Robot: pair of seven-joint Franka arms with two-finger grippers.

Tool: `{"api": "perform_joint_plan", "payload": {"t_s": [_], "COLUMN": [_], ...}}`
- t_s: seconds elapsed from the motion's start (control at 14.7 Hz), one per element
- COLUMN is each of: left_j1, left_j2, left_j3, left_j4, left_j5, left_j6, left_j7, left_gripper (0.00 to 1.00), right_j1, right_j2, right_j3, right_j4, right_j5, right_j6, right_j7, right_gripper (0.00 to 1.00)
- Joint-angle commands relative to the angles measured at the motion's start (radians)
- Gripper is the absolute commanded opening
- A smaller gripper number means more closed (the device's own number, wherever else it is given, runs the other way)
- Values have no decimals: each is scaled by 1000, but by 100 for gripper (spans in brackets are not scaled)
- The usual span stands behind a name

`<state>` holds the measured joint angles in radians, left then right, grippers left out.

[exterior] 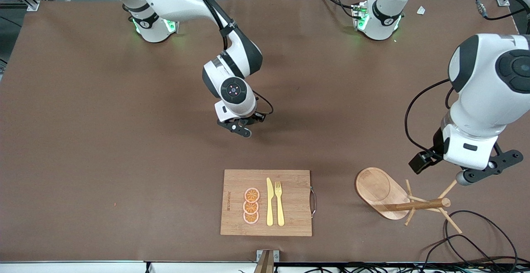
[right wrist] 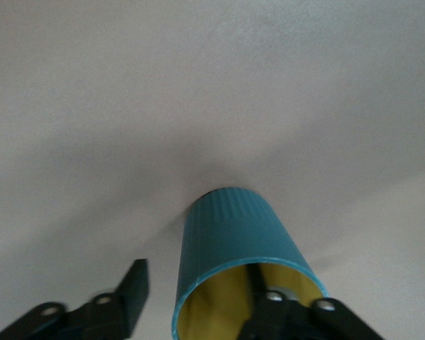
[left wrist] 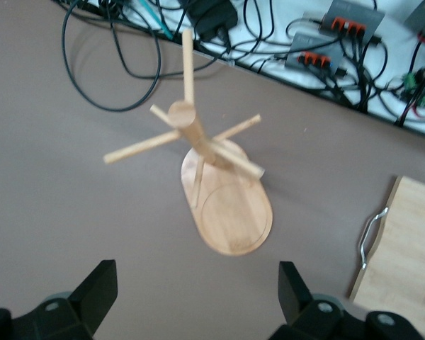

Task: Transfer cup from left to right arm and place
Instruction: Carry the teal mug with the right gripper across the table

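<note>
right gripper [exterior: 241, 129] low over the bare table [exterior: 103, 140], between the two bases and the cutting board [exterior: 266, 202]. the right wrist view shows the cup [right wrist: 235, 244] with one finger inside the rim and one outside the wall: not yet pinched, base at or just above the cloth. handover isn't done yet; placing is still to come. next move calls for closing the fingers on the cup's wall.

left gripper [left wrist: 198, 297] moves over the mug rack [exterior: 389, 194], fingers wide, holding nothing.
</note>
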<state>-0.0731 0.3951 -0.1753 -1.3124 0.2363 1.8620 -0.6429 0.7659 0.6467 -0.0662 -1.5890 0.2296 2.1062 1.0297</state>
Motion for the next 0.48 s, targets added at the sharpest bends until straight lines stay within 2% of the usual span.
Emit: {"api": "perform_joint_plan", "payload": {"t_s": [0.0,0.2,0.41], "left_j1": [7,27,52], "left_j2": [-57,-111,-140], "left_j3": [-4,2,0], "left_j4": [-13,-13,-13], "left_j5": [-37,-72,-121], "left_j6": [-67,-138,-211], "left_j7": [60,114,237], "left_gripper": [100,100,100], "right_j1": [-4,-4,-34], "right_j2": [-21,-22,-33], "right_j3": [-3,-3,-9], "right_j4": [-23,-23,-11], "right_j5": [24,24,13], "right_j6": [-2,0,0], "right_j7": [4,6,-14], "right_gripper": [16,3,0]}}
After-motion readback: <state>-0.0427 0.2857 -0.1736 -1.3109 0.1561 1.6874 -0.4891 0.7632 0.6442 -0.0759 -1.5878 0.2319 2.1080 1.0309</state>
